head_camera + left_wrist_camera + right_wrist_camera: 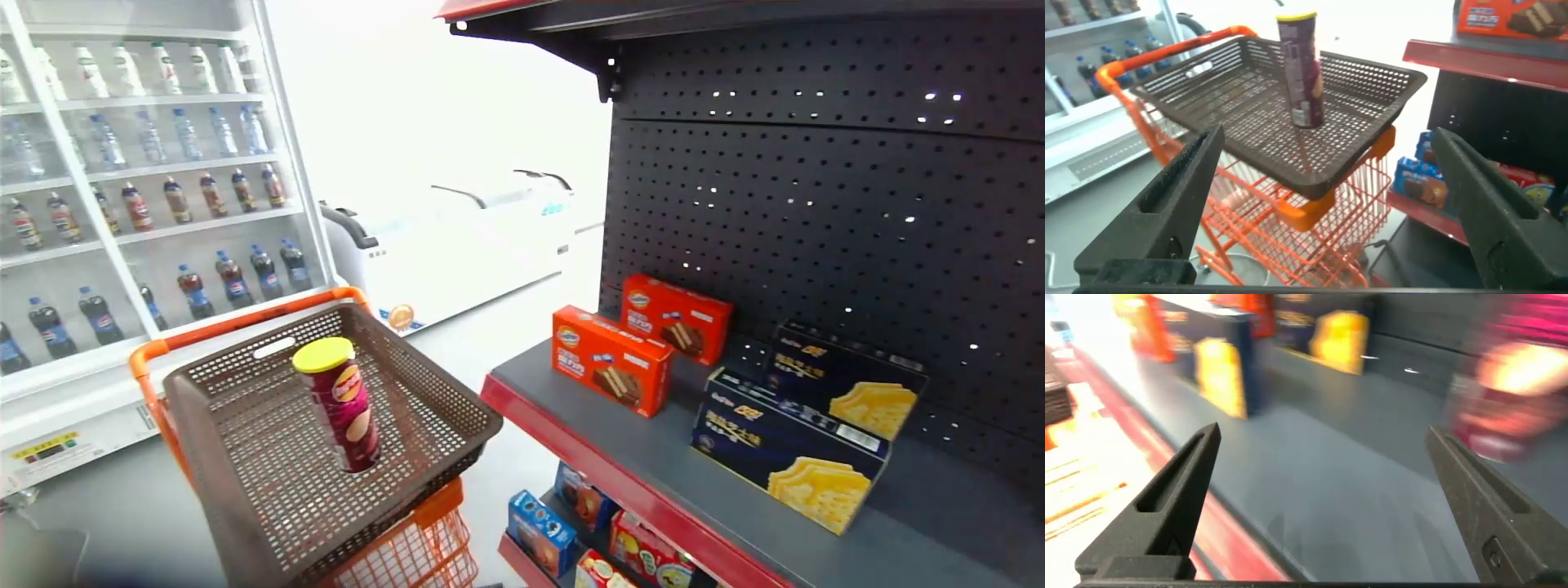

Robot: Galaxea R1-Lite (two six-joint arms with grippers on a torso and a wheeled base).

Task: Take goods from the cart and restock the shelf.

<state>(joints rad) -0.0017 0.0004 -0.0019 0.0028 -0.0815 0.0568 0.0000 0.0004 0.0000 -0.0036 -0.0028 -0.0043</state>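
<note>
Here, we are looking down a shop aisle. In the lower left of the head view, a tall maroon can of crisps [339, 404] with a yellow lid is standing upright in the brown mesh basket [237, 490] on top of the orange cart [408, 555], so its long axis is running vertically. It is the one item we are seeing in the basket.

The left arm's jaws are standing wide apart and holding nothing. In the left wrist view the can [1300, 69] is sitting beyond them, framed between the two tips and well apart from them. The right arm's jaws are also spread open and empty, hanging over the grey deck of the shelf [588, 416], beside a blurred pink shape [1523, 376] we cannot identify. We are judging the left arm to be the nearer one: it would be travelling forward over the basket's rim and closing on the can's round sides.

As for labels, the can is showing a round yellow-and-red emblem. On the shelf at centre right, two orange boxes [611, 359] are picturing a chocolate cake slice, and two dark blue boxes [788, 449] are picturing yellow crackers. Their writing is too small for us to make out.
</note>
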